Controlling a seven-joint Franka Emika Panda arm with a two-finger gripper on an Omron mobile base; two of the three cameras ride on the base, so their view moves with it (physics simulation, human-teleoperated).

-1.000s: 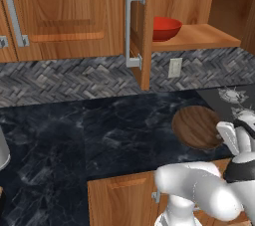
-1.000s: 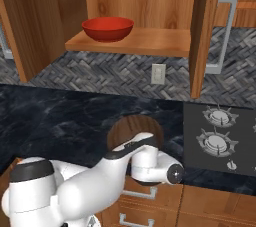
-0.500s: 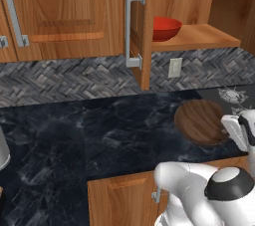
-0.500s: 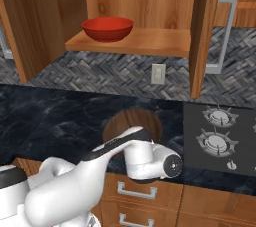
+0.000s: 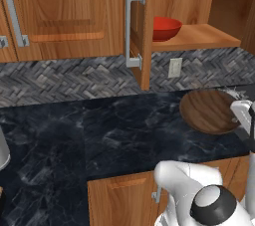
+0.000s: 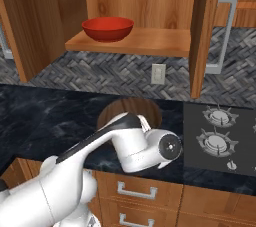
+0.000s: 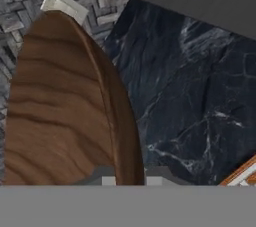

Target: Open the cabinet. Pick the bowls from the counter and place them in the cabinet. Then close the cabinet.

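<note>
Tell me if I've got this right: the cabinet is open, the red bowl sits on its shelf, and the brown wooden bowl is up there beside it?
Not quite. The brown wooden bowl is in my gripper, just above the black counter, as the left base view shows. The cabinet is open, with the red bowl on its shelf.

Even, soft, rendered light fills all three views, with no clear source and no hard shadows. The black marble counter (image 5: 99,135) shows a faint sheen but no glare. The open cabinet (image 6: 145,1) darkens slightly toward its far wall. The hand view is coarse and blurry, the wood-grain bowl (image 7: 60,116) smeared close up.
</note>
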